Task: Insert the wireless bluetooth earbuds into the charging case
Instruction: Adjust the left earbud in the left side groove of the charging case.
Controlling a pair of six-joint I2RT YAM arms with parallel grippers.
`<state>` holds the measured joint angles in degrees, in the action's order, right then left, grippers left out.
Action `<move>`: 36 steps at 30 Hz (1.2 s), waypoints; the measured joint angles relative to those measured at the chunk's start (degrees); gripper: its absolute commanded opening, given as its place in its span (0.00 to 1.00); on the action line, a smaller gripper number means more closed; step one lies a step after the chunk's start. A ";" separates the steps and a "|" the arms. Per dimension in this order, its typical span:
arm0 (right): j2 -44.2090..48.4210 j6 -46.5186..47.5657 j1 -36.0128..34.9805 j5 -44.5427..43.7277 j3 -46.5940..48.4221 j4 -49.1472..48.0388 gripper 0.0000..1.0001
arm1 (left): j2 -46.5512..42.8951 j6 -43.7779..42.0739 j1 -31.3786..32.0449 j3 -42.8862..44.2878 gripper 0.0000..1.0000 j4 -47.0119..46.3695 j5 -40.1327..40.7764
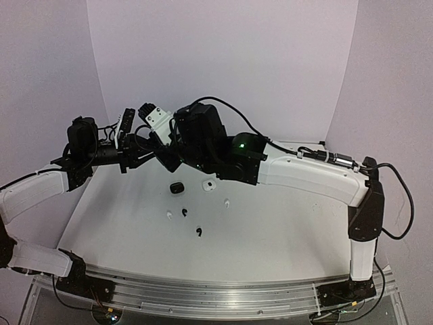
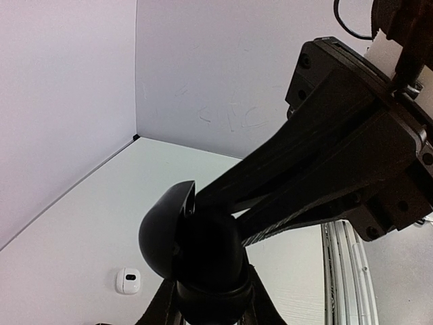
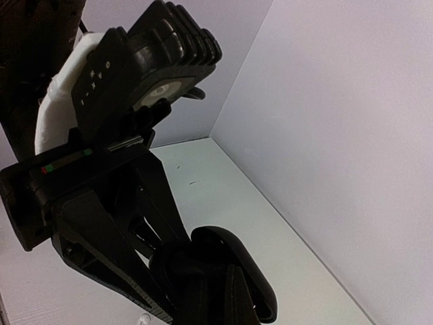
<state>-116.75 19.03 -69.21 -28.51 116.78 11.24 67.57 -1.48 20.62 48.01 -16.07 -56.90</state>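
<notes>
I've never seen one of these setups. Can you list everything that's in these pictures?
held black case: one, black, lid open, held up above the table
closed black case: one, black, on the table below the grippers
white case: one, white, on the table right of the closed black case
white earbuds: two, white, loose on the table, the other further left
black earbuds: two, black, loose on the table, the other nearer the arm bases
table: one, white
left gripper: one, black, shut on the held black case
right gripper: one, black, shut, its tips at the open case; anything it holds is hidden
</notes>
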 measured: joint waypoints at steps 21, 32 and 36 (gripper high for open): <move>-2.38 0.36 -0.37 -6.02 2.73 2.13 0.00 | -0.11 -0.67 -0.25 0.63 0.00 -0.46 6.43; -2.50 2.98 -0.67 -5.58 3.78 3.66 0.00 | -0.66 -8.22 -0.43 0.59 0.00 -0.38 5.89; -2.60 2.98 -0.84 -4.99 4.64 5.31 0.00 | -0.87 -10.56 -0.79 0.69 0.00 0.66 4.36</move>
<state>-119.35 22.00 -70.05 -33.50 121.43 16.54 66.70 -12.04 19.83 48.70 -15.41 -52.55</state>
